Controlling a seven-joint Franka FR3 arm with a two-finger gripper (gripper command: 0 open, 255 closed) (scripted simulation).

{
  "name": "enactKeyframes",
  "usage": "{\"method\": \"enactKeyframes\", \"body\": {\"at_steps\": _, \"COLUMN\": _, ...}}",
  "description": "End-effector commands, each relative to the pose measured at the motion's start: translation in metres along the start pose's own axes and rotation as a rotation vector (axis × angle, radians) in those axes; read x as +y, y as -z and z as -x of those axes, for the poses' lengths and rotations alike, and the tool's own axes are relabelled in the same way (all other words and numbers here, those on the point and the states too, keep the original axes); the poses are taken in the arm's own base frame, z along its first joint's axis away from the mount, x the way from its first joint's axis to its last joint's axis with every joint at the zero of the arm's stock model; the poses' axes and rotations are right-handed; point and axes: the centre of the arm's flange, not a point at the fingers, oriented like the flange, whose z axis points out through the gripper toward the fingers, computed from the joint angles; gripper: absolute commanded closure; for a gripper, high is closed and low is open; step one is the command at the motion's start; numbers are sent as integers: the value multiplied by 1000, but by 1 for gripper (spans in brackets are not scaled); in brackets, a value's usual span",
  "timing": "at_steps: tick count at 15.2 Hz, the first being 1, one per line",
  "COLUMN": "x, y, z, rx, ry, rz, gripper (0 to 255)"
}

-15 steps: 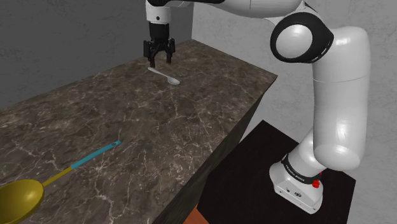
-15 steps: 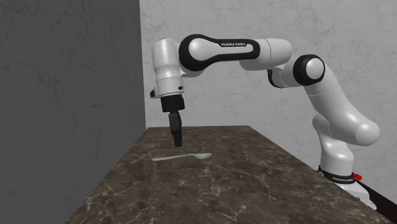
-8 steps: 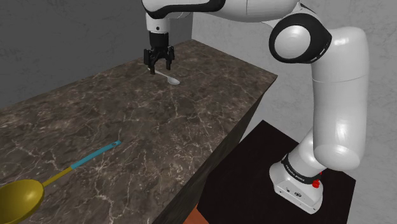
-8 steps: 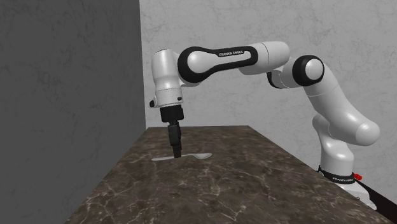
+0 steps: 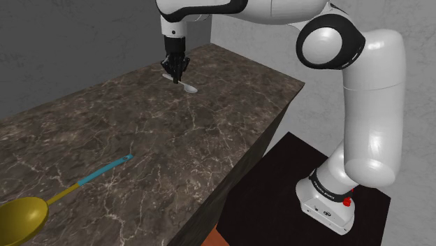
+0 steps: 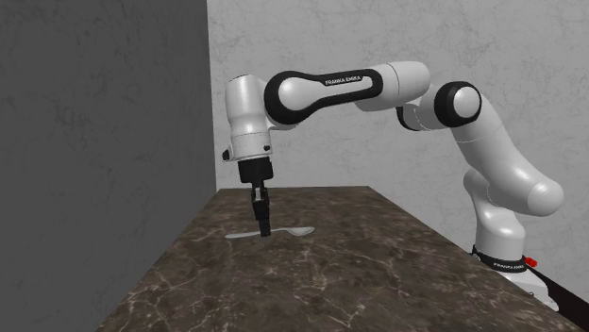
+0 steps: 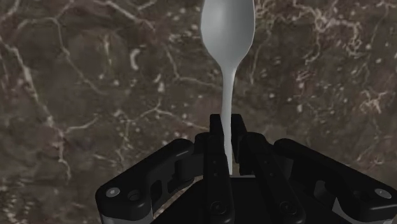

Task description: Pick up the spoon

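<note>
Your black pincer point(image 7: 226, 130) is clamping the slim pale-grey spoon point(image 7: 228, 38) by its handle; its long axis is running straight ahead, bowl out front.

Arm stretched far out, gripper pointing straight down.
The white arm point(image 5: 363, 105) rises from its base, bends and reaches far toward the shoulder view's left, with the wrist point(image 6: 250, 123) vertical. The black gripper point(image 7: 226, 124) hangs low, its fingers point(image 7: 215, 143) drawn close and clasping the thin handle of the spoon point(image 7: 228, 25).
</note>
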Motion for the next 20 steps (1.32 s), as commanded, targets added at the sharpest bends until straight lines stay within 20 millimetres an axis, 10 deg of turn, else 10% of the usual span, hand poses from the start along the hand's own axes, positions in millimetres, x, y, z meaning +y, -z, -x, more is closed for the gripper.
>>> {"method": "enactKeyframes", "body": {"at_steps": 1, "x": 0, "y": 0, "z": 0, "rx": 0, "ry": 0, "rz": 0, "gripper": 255}}
{"method": "enactKeyframes", "body": {"at_steps": 20, "x": -12, "y": 77, "z": 10, "rx": 0, "ry": 0, "rz": 0, "gripper": 255}}
